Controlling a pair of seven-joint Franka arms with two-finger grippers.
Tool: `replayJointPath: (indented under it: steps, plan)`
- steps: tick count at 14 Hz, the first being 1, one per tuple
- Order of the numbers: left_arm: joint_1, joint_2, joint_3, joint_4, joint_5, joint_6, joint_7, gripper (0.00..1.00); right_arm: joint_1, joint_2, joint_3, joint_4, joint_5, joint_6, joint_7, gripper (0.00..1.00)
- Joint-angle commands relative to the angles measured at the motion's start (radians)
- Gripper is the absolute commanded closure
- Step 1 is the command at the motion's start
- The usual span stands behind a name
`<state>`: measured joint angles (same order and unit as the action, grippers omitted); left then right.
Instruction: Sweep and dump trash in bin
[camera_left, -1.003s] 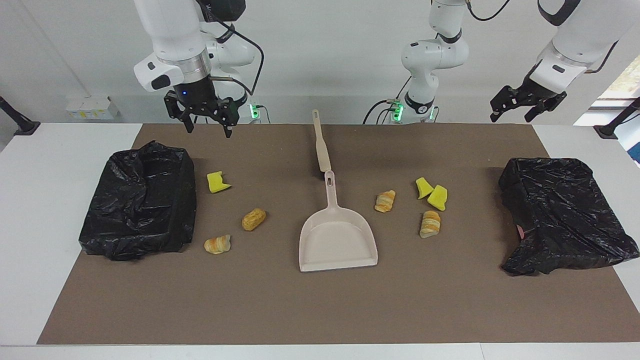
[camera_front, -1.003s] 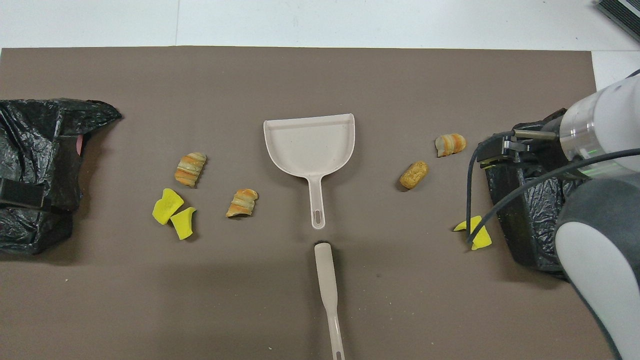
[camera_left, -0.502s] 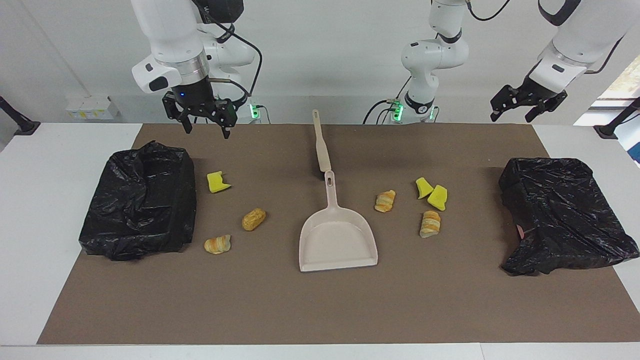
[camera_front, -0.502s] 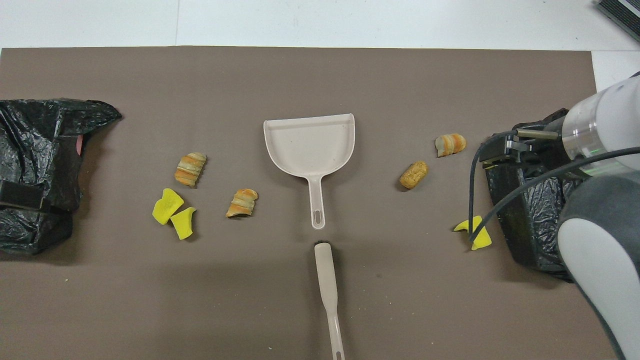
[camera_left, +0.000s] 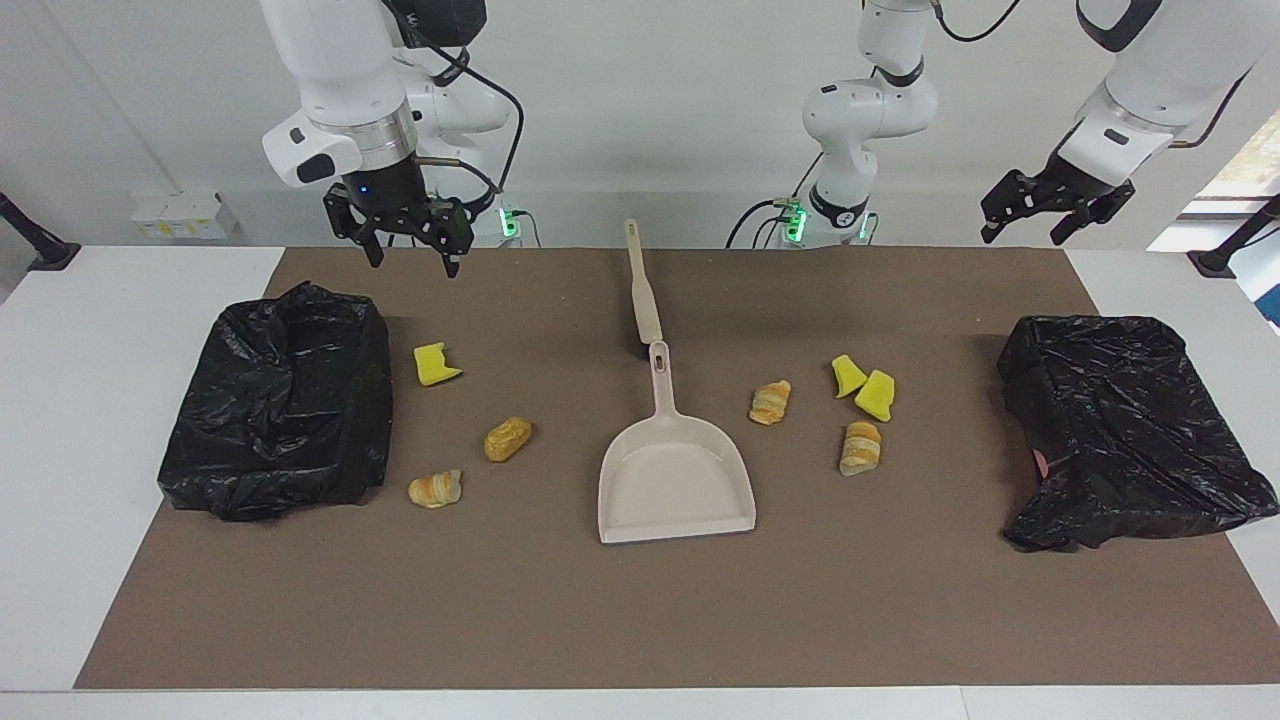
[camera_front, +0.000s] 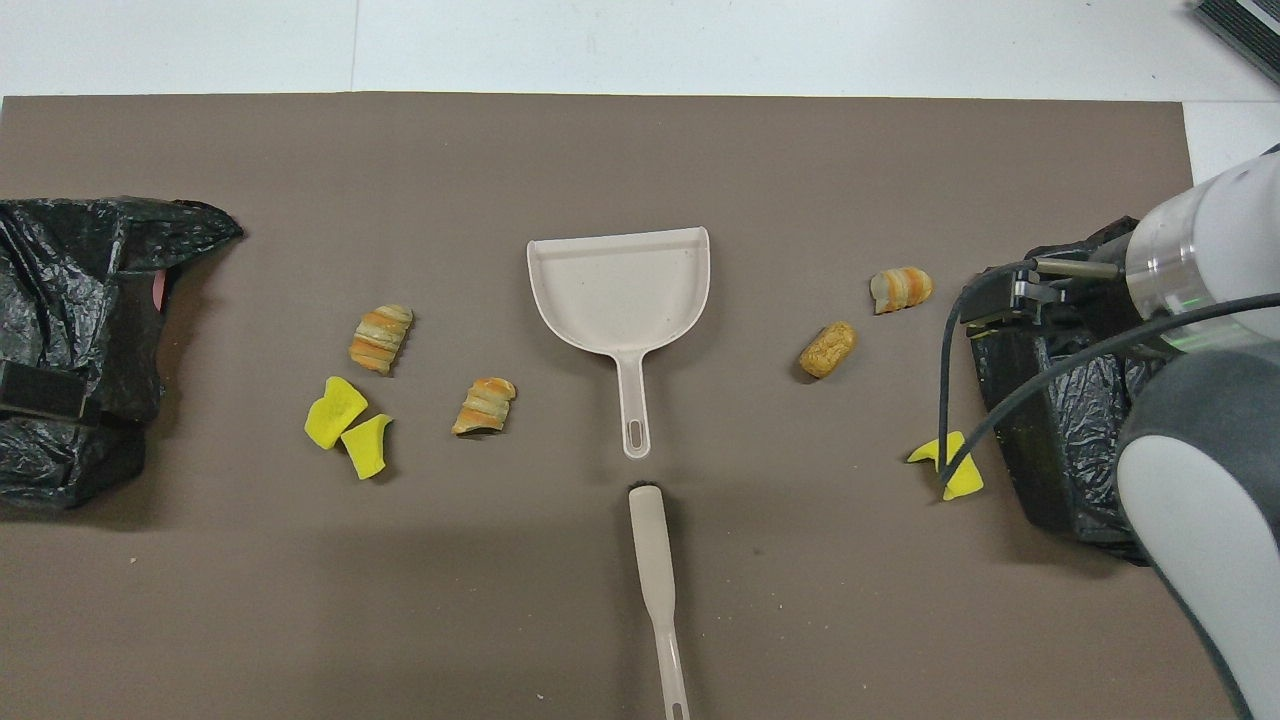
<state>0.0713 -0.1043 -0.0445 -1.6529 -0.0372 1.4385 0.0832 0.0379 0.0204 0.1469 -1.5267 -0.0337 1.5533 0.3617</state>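
A white table (camera_left: 90, 400) fills the room's foreground, most of its top covered by a brown mat (camera_left: 640, 620). A plain pale wall (camera_left: 650, 120) rises at the robots' end of the table, evenly lit. A small white box (camera_left: 180, 215) sits at the wall's foot toward the right arm's end, and daylight shows through a window (camera_left: 1250, 160) toward the left arm's end.

three yellow sponge chunks (camera_left: 437, 364); four bread rolls (camera_left: 508, 438) (toys); two bins (camera_left: 280, 400)

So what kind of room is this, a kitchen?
More likely a robot test lab: white robot arms stand at a white table with a brown mat, a beige plastic dustpan and toy croissants.
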Motion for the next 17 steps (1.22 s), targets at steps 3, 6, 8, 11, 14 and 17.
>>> replayJointPath:
  steps: [3, 6, 8, 11, 14, 17]
  plan:
    - [0.004, -0.017, -0.003, -0.01, 0.017, -0.013, 0.017, 0.0, -0.013, -0.016, 0.006, -0.033, 0.041, 0.011, -0.02, 0.0]
    - [0.004, -0.017, -0.003, -0.011, 0.017, -0.015, 0.017, 0.0, -0.001, -0.016, 0.01, -0.052, 0.041, 0.051, 0.009, 0.0]
    - [0.004, -0.018, -0.003, -0.013, 0.017, -0.013, 0.018, 0.0, 0.031, 0.004, 0.019, -0.059, 0.04, 0.077, 0.034, 0.0]
    - [0.004, -0.022, -0.003, -0.019, 0.017, -0.01, 0.018, 0.0, 0.115, 0.058, 0.019, -0.061, 0.037, 0.151, 0.149, 0.0]
    - [0.004, -0.022, -0.003, -0.019, 0.017, -0.01, 0.018, 0.0, 0.204, 0.125, 0.019, -0.058, 0.023, 0.229, 0.264, 0.0]
    - [0.004, -0.023, -0.003, -0.024, 0.017, -0.01, 0.018, 0.0, 0.296, 0.211, 0.017, -0.05, 0.008, 0.344, 0.354, 0.0]
